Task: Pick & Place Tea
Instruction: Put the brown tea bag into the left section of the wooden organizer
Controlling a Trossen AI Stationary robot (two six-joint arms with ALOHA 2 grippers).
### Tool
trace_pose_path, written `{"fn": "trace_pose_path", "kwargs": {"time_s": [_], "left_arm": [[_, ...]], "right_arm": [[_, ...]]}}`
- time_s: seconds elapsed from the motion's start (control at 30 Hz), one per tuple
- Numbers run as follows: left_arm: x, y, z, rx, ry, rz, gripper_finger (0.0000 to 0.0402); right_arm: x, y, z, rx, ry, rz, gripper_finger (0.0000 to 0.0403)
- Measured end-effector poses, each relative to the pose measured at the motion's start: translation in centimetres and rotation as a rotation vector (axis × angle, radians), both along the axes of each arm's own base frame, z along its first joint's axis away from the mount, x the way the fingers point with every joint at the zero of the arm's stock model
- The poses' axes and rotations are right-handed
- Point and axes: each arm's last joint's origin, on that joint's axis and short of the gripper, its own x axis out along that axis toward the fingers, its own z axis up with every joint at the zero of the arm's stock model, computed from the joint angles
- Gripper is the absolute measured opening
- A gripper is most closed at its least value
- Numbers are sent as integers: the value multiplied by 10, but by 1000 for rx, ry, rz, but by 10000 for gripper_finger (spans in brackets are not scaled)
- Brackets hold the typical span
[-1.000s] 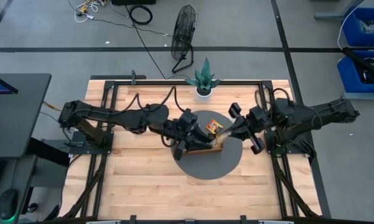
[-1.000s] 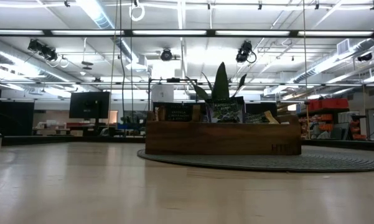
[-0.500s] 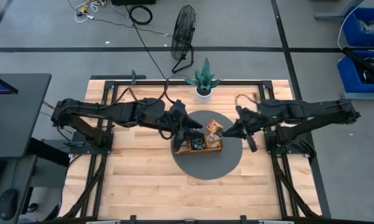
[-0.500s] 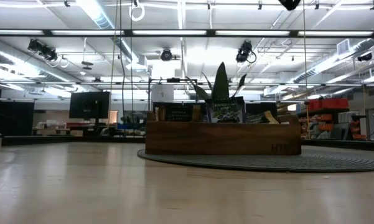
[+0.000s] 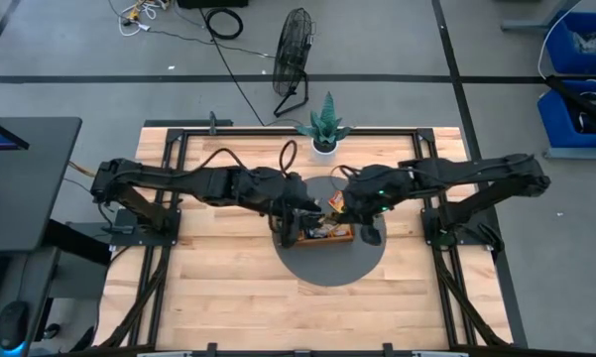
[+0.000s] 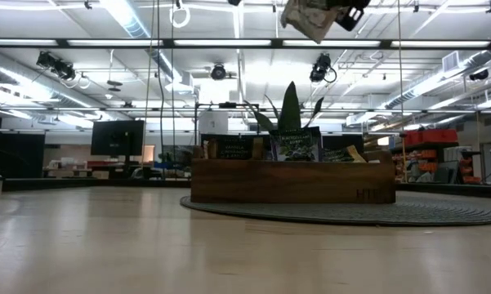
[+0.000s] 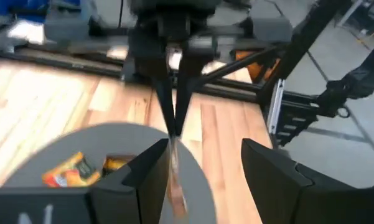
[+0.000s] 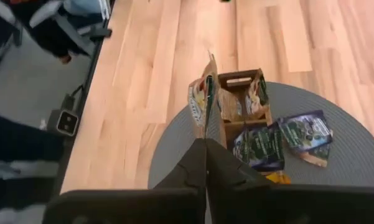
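Currently right end effector (image 5: pixel 342 206) clamped shut on one sachet (image 6: pixel 305 20), held edge-on, well above the tray (image 6: pixel 292 181). Seen from the right wrist, sachet pinched between the closed fingers (image 8: pixel 199 163), hanging by the tray's far end. Seen from the low view, lifted clear at the upper edge, tilted, no contact with the tray.

Left end effector (image 5: pixel 299 213) open, fingers (image 7: pixel 143 177) spread wide, gripping nothing. Moving over the tray's 9 o'clock end, facing the right end effector, just beside it. Held sachet hanging in line with the open gap, touching neither left finger as far as can be told.

Tray on round grey mat (image 5: pixel 332 263) at centre of the wooden surface (image 5: pixel 228 297). More sachets (image 6: pixel 298 145) standing upright in the tray. Others loose on the mat beside the tray: two dark blue, at least one orange. Plant (image 5: pixel 325 127) at 12 o'clock of the mat, well apart.
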Motion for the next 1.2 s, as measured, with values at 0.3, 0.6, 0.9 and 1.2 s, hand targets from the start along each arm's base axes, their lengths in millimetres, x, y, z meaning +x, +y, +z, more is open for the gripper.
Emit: {"fn": "trace_pose_path", "kwargs": {"time_s": [0.3,0.6,0.9,1.2], "left_arm": [[10,4,-21,38,92,6,209],[17,5,-32,41,131,10,264],[21,7,-41,43,164,32,199],[21,6,-41,36,163,0,36]], "right_arm": [[21,1,-7,-12,40,46,0],[25,-5,-9,-3,34,33,0],[25,-5,-9,-2,34,28,0],[25,-6,-8,-9,32,21,0]]}}
